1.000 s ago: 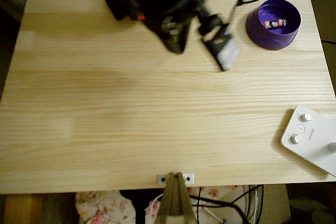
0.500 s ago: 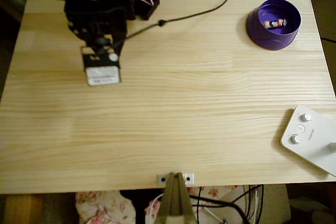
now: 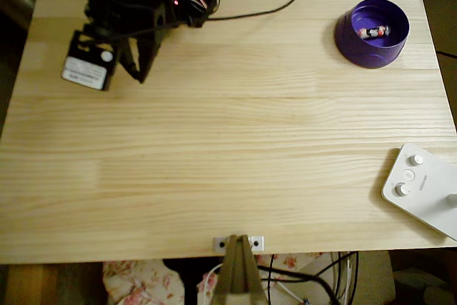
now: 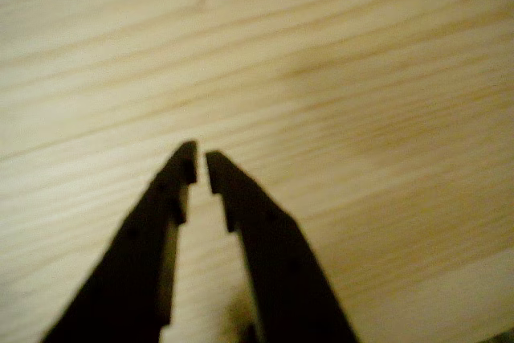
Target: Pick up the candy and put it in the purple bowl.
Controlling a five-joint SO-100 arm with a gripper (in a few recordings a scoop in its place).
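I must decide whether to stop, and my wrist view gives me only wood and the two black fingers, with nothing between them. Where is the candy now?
Observer: In the overhead view, the candy lies inside the purple bowl.
Operator: Where does the bowl stand?
Observer: At the top right corner of the table in that view.
Operator: And my gripper?
Observer: The gripper is over the top left part, far from the bowl.

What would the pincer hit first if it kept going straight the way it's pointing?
Most likely just the bare table. In the wrist view, the pincer aims down at plain wood with nothing between the tips or ahead, though its height above the wood is unclear.
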